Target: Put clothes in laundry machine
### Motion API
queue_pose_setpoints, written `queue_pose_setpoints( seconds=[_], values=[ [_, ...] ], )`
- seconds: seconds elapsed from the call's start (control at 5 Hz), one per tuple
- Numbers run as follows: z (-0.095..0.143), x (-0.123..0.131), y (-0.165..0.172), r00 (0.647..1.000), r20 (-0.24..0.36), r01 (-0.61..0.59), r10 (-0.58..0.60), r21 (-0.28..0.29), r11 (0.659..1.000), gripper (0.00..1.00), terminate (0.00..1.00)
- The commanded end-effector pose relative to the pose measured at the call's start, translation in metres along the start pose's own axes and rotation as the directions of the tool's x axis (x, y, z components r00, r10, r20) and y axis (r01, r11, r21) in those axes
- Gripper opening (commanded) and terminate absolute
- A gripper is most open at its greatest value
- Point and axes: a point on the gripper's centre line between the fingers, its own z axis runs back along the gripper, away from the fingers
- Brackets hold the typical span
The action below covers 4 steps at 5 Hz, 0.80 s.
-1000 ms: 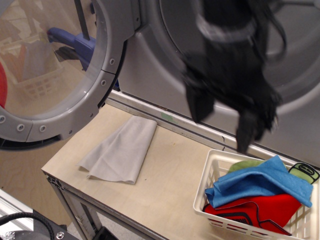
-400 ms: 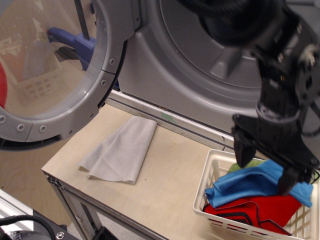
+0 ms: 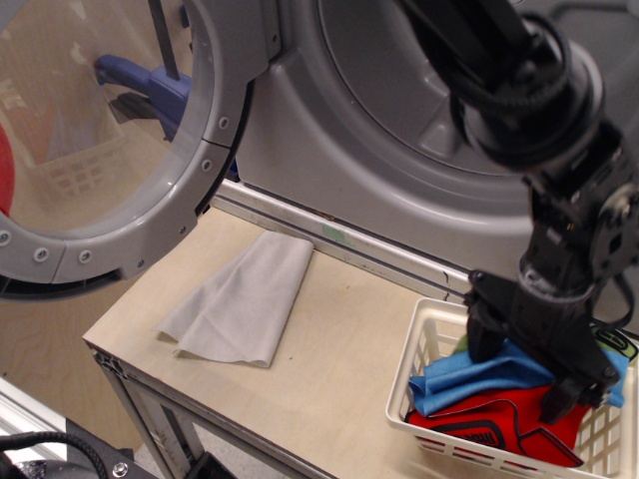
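Observation:
The laundry machine (image 3: 329,150) fills the back, with its grey drum (image 3: 399,80) open and its round bolted-rim door (image 3: 215,150) swung out to the left. The clothes lie in a white slatted basket (image 3: 407,394) at the front right: a blue cloth (image 3: 464,381) on top, a red cloth with a black outline (image 3: 479,424) under it, and a lime-green piece (image 3: 619,344) at the far right. My gripper (image 3: 522,374) reaches down into the basket. Its fingers are spread, open over the blue and red cloths.
A grey cloth (image 3: 245,299) lies flat on the wooden table (image 3: 339,369), left of the basket. The table's front edge runs along the bottom left. My black arm (image 3: 519,90) crosses in front of the drum opening.
My gripper has swung from in front of the drum down into the basket. Its spread fingers now sit lower, open over the blue and red cloths.

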Motion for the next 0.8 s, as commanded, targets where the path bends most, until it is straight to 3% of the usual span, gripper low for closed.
queue_pose_setpoints(
  seconds=[0.0, 0.2, 0.6],
  values=[
    [-0.005, 0.004, 0.009, 0.998, 0.052, -0.034, 0.032, 0.029, 0.999, 0.00, 0.00],
    [0.001, -0.002, 0.013, 0.996, 0.079, -0.042, 0.037, 0.062, 0.997, 0.00, 0.00],
    [0.073, -0.006, 0.040, 0.952, 0.269, -0.192, 0.143, 0.167, 0.967, 0.00, 0.00]
  ],
)
